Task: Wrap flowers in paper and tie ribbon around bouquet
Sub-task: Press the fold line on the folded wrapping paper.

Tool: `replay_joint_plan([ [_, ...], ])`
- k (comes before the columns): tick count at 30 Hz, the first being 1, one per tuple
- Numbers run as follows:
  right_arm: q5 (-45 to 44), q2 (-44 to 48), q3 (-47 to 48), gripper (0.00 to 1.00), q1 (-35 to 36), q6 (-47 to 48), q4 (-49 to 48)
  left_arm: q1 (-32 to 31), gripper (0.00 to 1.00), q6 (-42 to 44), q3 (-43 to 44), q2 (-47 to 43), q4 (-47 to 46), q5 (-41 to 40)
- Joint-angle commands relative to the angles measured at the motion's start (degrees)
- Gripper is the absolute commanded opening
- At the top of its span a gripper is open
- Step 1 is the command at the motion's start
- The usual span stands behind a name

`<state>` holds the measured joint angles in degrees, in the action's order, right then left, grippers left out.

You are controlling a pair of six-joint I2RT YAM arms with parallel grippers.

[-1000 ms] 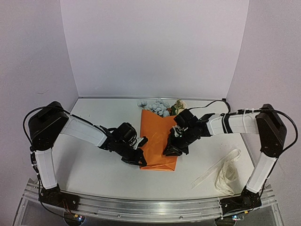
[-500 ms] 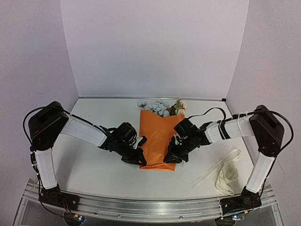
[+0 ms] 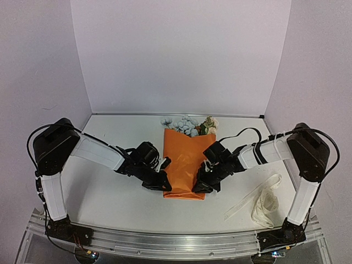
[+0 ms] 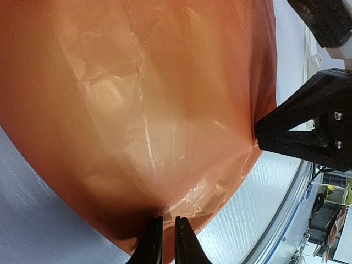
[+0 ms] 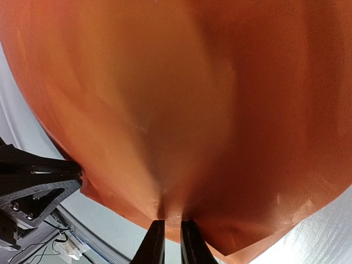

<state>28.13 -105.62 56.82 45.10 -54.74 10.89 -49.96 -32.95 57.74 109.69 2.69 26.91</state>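
The orange paper (image 3: 184, 159) lies folded over the flowers (image 3: 187, 124), whose pale blue and cream blooms stick out at its far end. My left gripper (image 3: 165, 186) is at the paper's near left edge, shut on a pinch of the glossy paper (image 4: 143, 110). In its wrist view the left gripper (image 4: 165, 221) holds a puckered fold. My right gripper (image 3: 198, 187) is at the near right edge, and the right gripper (image 5: 172, 223) is shut on a crease of the paper (image 5: 181, 99). The cream ribbon (image 3: 263, 200) lies loose to the right, untouched.
The ribbon's heap sits near the right arm's base, one strand running toward the table's front edge. White walls close the table at the back and sides. A metal rail (image 3: 176, 243) runs along the near edge.
My right gripper has slid nearer along the paper's right edge to its near corner. The left gripper has barely moved, still pinching the paper.
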Motion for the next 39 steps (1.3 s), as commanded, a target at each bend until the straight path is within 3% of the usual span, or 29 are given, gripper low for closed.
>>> replay_joint_plan([
  [1, -1.09, -1.64, -0.24, 0.11, 0.30, -0.01, -0.51, 1.91, 0.10, 0.28, 3.02, 0.05, -2.07, 0.83],
  [22, 0.67, -2.86, -0.71, 0.10, 0.21, 0.03, -0.43, 12.59, 0.17, -6.50, 13.68, 10.77, -1.06, 4.75],
  [39, 2.56, -3.38, -1.37, 0.09, 0.20, 0.34, -0.43, 20.75, 0.21, -3.27, 38.28, 24.76, 8.63, 7.18],
])
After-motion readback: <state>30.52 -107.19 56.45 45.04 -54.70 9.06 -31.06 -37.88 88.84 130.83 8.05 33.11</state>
